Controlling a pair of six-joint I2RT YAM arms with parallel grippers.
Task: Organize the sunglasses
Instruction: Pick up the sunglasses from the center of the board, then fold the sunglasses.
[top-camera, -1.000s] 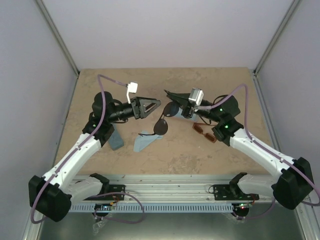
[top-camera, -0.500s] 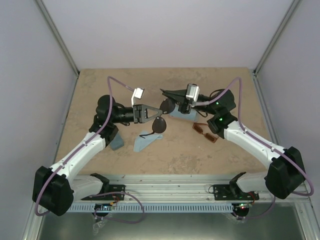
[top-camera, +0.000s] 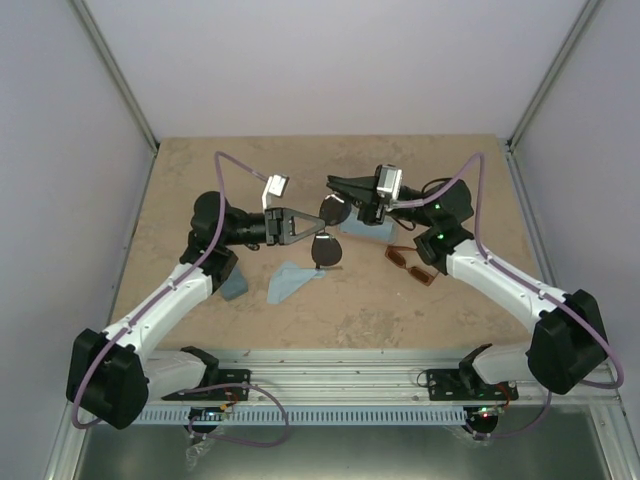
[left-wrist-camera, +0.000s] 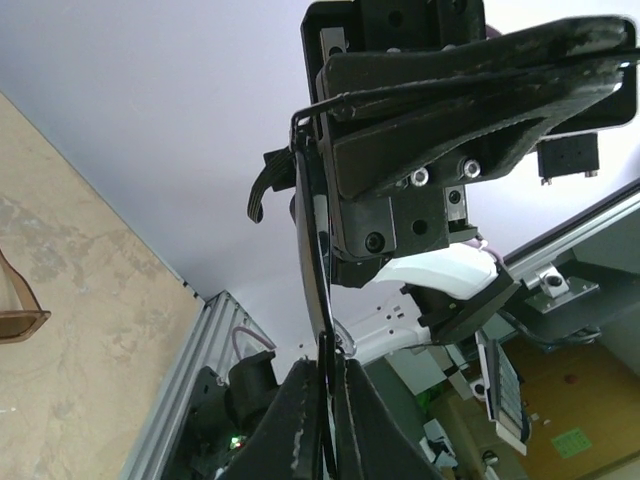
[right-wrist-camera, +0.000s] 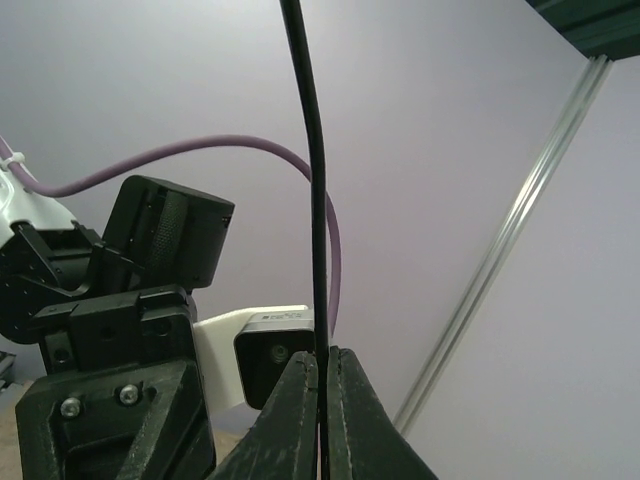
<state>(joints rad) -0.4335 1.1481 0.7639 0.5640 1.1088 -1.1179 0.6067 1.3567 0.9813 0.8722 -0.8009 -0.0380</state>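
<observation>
From above, my left claw and right claw both pinch the black wire sunglasses in the air over the middle of the desk. The amber sunglasses lie toward its right edge. Left wrist: my fingers are clamped on the thin wire. Right wrist: the same, closed on it.

White arms with black joints, purple cables, green lights and a black left tool
</observation>
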